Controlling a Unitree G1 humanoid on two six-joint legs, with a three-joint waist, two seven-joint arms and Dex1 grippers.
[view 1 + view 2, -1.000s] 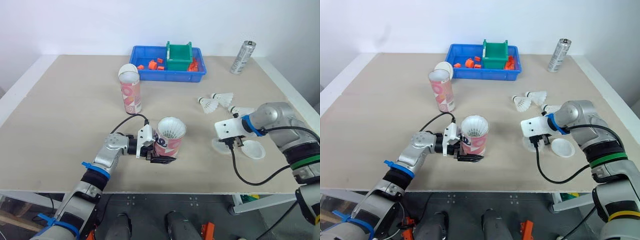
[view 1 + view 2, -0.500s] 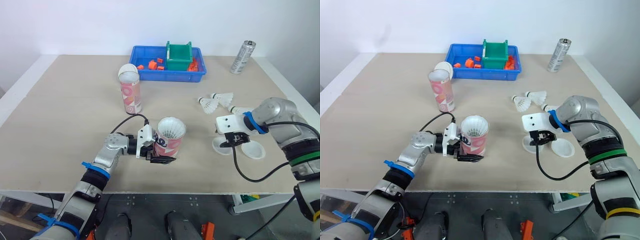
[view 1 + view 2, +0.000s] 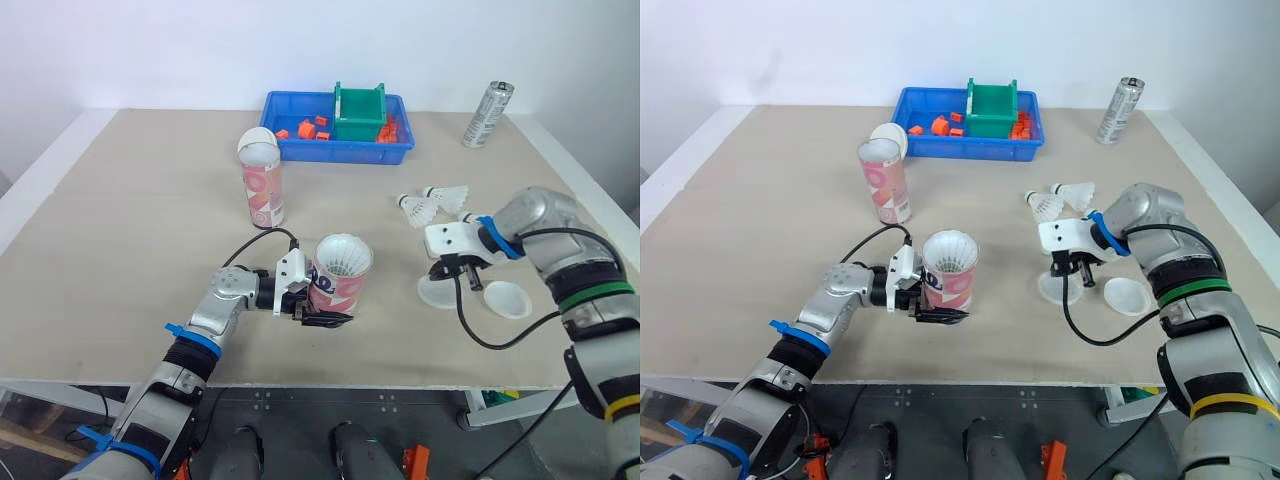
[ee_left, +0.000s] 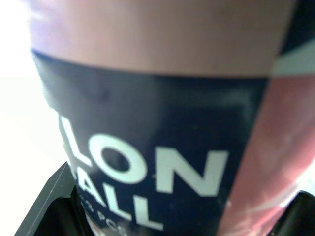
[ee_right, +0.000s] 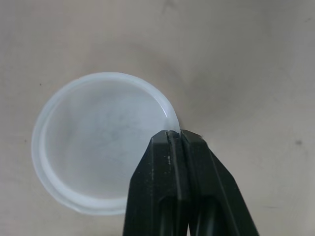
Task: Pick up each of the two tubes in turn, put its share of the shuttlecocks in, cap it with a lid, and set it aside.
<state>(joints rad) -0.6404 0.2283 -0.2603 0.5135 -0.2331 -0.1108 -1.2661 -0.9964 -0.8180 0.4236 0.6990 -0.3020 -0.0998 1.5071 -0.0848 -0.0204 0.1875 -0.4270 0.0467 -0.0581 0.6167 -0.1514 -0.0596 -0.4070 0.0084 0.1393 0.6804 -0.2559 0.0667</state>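
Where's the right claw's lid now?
In the head views, the translucent white round plastic lid is on the robot's right, rim pinched in the right claw, beside the other white lid.

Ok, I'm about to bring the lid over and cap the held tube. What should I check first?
1. Left tool grip on the held tube: ok, clamped low on its body, tube upright.
2. Right tool on the lid: ok, fingertips pinch its rim.
3. Tube mouth: ok, open, with white feathers showing inside.
4. Feathers below the tube's rim: cannot tell.
5. Full share loaded: cannot tell; loose shuttlecocks lie on the table.
6. Path from lid to tube: ok, bare table between them.
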